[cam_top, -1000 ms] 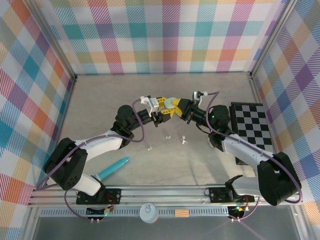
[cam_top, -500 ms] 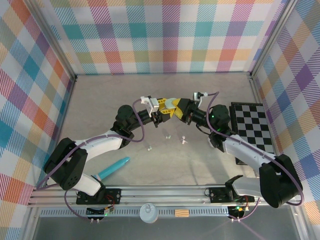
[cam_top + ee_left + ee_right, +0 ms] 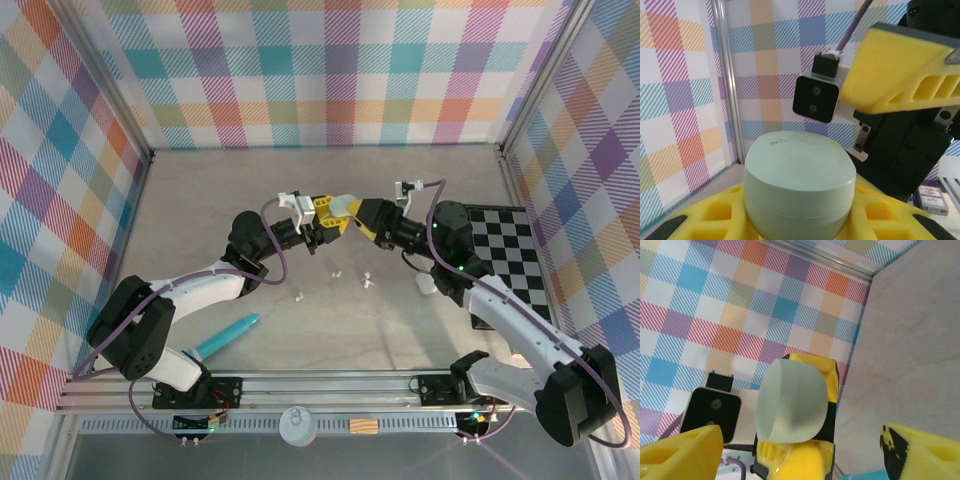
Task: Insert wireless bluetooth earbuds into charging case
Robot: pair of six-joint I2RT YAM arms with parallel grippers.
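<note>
The left hand [image 3: 331,212] is clamping the mint charging case [image 3: 799,182]. The right hand [image 3: 366,213] is hovering just beside that case, fingers apart.

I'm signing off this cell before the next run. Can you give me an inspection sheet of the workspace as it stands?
Surface: grey table, no spills seen.
Job's things: mint case, lid closed, held up off the table; two tiny earbuds lie loose on the table, apart from each other.
Clutter: turquoise stick near the left arm's base; checkered mat on the right; small pale object by the right arm, too small to identify.
Tools: left tool shut on the case; right tool open, facing the case.
Cables: purple cables loop along both arms.
Surroundings: plaid walls; metal rail at the near edge.
</note>
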